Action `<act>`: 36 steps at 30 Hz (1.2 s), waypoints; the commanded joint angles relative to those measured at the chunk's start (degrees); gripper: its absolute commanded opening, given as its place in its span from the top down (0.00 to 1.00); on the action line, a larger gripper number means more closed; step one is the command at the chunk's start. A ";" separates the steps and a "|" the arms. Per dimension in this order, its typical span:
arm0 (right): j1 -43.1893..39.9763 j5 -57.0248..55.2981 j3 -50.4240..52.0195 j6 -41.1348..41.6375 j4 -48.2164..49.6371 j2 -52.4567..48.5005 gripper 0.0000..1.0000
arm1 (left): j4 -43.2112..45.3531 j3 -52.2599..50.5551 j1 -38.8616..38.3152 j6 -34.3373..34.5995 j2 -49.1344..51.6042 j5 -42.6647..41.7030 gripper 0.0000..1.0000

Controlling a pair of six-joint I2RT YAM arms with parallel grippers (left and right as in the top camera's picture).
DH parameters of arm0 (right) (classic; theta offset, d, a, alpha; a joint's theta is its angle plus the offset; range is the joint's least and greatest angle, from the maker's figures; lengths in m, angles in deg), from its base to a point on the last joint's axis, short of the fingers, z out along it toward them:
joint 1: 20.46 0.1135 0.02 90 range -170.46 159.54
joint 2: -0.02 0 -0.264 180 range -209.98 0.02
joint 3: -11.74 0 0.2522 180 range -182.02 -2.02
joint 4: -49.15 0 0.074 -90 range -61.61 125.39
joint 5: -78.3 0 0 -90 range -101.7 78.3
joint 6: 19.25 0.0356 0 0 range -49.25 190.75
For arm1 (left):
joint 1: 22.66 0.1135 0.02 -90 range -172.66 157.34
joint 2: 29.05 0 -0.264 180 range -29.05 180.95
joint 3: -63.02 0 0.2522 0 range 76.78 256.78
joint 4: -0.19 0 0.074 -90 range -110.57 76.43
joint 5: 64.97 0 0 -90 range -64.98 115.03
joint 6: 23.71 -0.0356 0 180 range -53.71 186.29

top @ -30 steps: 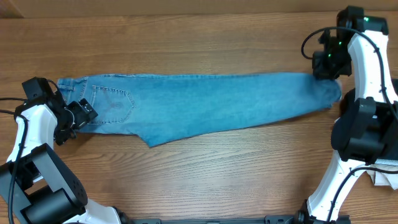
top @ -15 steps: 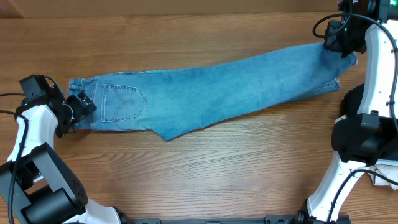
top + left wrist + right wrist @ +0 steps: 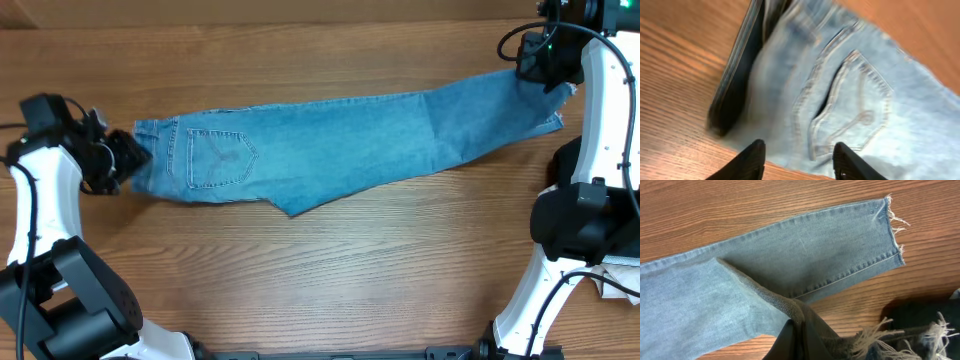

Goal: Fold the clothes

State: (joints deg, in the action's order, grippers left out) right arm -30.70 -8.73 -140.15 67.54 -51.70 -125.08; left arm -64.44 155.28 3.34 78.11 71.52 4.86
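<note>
One pair of jeans lies stretched across the table, waist to the left, legs to the right. From overhead the right gripper is at the leg end; its wrist view shows it clamped on a raised fold of denim, with the frayed hem beyond. The left gripper is at the waistband. Its wrist view shows the fingers apart, gripping nothing, with the pocket ahead.

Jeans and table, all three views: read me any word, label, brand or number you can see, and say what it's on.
No readable text in any view.
The jeans show only decorative stitching on the back pocket, with no label or tag in sight.
The table wood carries no print.
</note>
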 commanded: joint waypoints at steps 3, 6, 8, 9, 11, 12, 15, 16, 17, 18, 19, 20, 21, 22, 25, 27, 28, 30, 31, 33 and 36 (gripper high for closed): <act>0.07 0.13 -1.84 0.22 -0.04 2.51 0.96 | -3.23 6.32 -1.57 -0.26 -0.79 -2.38 0.78; 0.07 0.13 -1.84 0.24 -0.28 2.51 0.96 | -0.35 2.19 -3.93 -0.26 -0.55 -2.34 0.83; 0.07 0.15 -1.84 0.24 -0.31 2.51 0.96 | 2.69 -2.40 -4.92 -0.24 -0.55 -2.29 0.80; 0.07 0.15 -1.84 0.24 -0.31 2.51 0.96 | 5.16 -5.55 -5.35 -0.26 -0.50 -2.10 0.78; 0.07 0.15 -1.84 0.24 -0.31 2.51 0.96 | 10.60 -11.85 -5.44 -0.28 -0.50 -1.03 0.76; 0.07 0.13 -1.84 0.22 -0.31 2.51 0.96 | 11.93 -13.46 -5.44 -0.28 -0.50 0.33 0.71; 0.07 0.15 -1.84 0.24 -0.70 2.51 0.96 | 16.83 -20.35 -5.40 -0.26 -0.48 7.02 0.59; 0.07 0.15 -1.84 0.24 -0.76 2.51 0.96 | 18.27 -22.18 -5.22 -0.24 -0.48 8.04 0.53; 0.07 0.15 -1.84 0.24 -0.85 2.51 0.96 | 19.28 -23.61 -4.96 -0.24 -0.48 9.64 0.49; 0.07 0.15 -1.84 0.24 -0.98 2.51 0.96 | 19.45 -24.30 -4.61 -0.24 -0.48 10.84 0.46; 0.07 0.15 -1.84 0.22 -1.16 2.51 0.96 | 19.63 -24.96 -4.00 -0.26 -0.48 11.80 0.45; 0.07 0.15 -1.84 0.22 -1.29 2.51 0.96 | 19.69 -25.40 -2.97 -0.22 -0.48 13.38 0.43; 0.07 0.17 -1.84 0.24 -1.42 2.51 0.96 | 19.89 -25.64 -0.92 0.00 -0.48 14.51 0.42; 0.07 0.17 -1.84 0.24 -1.60 2.51 0.96 | 20.13 -25.64 1.53 -0.02 -0.48 14.62 0.41; 0.07 1.81 -1.84 0.24 -2.62 2.51 0.96 | 21.44 -25.62 10.95 0.44 -0.48 12.44 0.41; 0.07 3.23 -1.84 0.24 -3.89 2.51 0.96 | 22.27 -25.62 16.37 0.44 -0.48 8.57 0.42; 0.15 3.85 -1.84 0.24 -4.44 2.51 0.96 | 22.51 -25.62 17.66 0.42 -0.48 6.47 0.43; 1.14 4.22 -1.84 0.22 -4.85 2.51 0.96 | 22.40 -25.62 18.95 0.39 -0.48 4.61 0.43; 1.75 4.20 -1.81 0.02 -4.55 2.51 0.96 | 22.47 -25.62 18.86 0.39 -0.48 4.26 0.43; 2.73 3.08 -1.79 0.07 -3.65 2.19 0.96 | 22.64 -25.62 18.45 0.37 -0.48 3.58 0.42; 2.64 2.40 -1.70 0.20 -2.25 0.37 0.96 | 22.69 -25.62 18.18 0.15 -0.48 3.58 0.42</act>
State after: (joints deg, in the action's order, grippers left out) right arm -27.53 -3.84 -140.15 67.54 -55.53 -125.08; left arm -42.01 131.12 21.11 78.30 69.73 6.59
